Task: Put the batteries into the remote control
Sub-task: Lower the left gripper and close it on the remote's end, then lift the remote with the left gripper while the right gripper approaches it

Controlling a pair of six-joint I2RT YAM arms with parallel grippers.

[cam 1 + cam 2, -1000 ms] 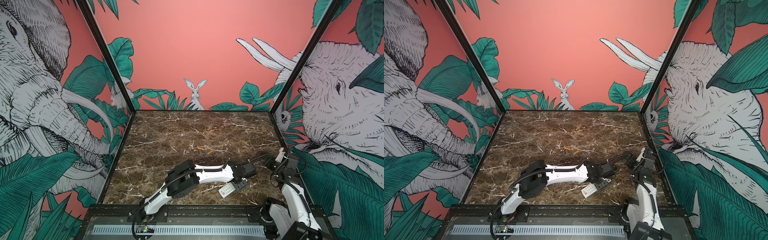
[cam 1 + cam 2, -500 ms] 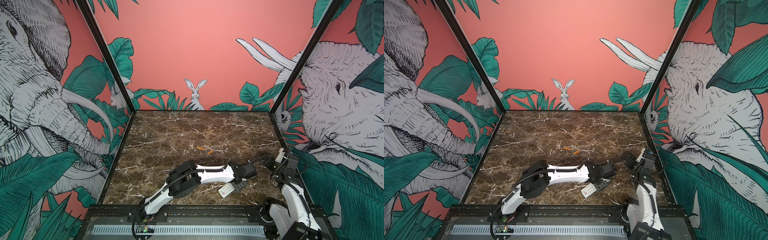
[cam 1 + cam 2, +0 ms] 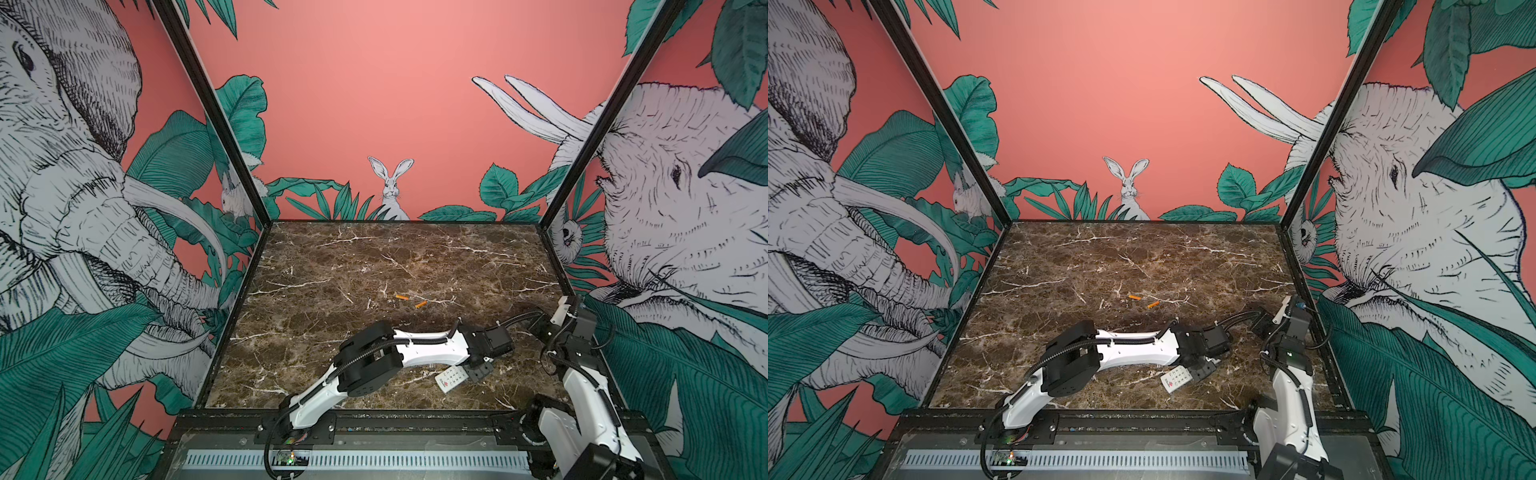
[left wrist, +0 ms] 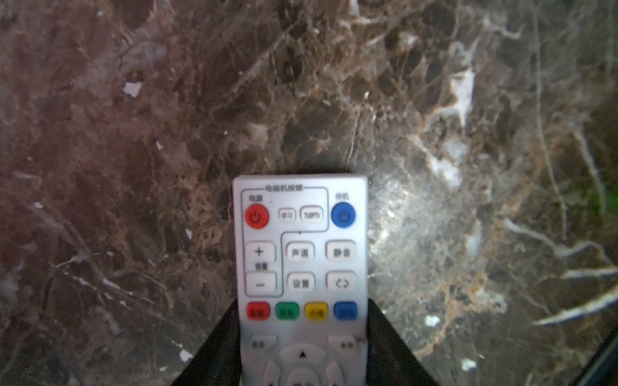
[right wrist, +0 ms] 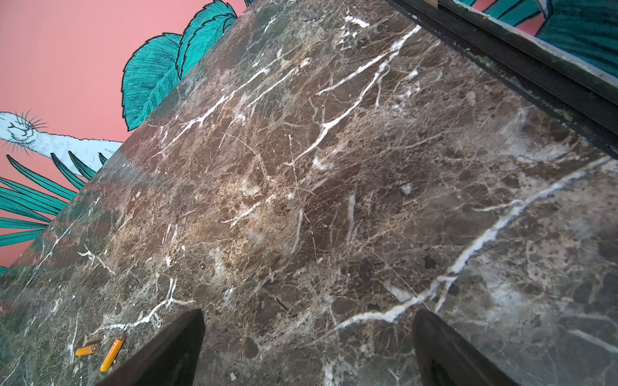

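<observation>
The task looked barely begun. Both batteries lay loose on the table (image 3: 332,257), and none sat in the remote control (image 3: 451,378). The remote rested flat with its buttons up, toward 5 o'clock on the table in both top views, so its back was hidden. Whether any cover there was on or off could not be told. The left hand (image 4: 302,300) sat astride the remote. In the left wrist view its dark fingers (image 4: 227,334) pressed against both long edges near the row of coloured buttons, with no gap showing, so it appeared to be gripping the remote. The right hand (image 5: 307,314) hung over bare marble near the 3 o'clock edge, its fingers spread wide and holding nothing. By my reading almost everything was left: turning the remote onto its face, opening the back, and fetching and seating each battery. There were two batteries, one (image 3: 401,297) and another (image 3: 420,304), near each other but apart. They lay close to the table's centre, at about 11 o'clock from the remote and well apart from it. There was one remote, two hands, and nothing else loose on the table.
</observation>
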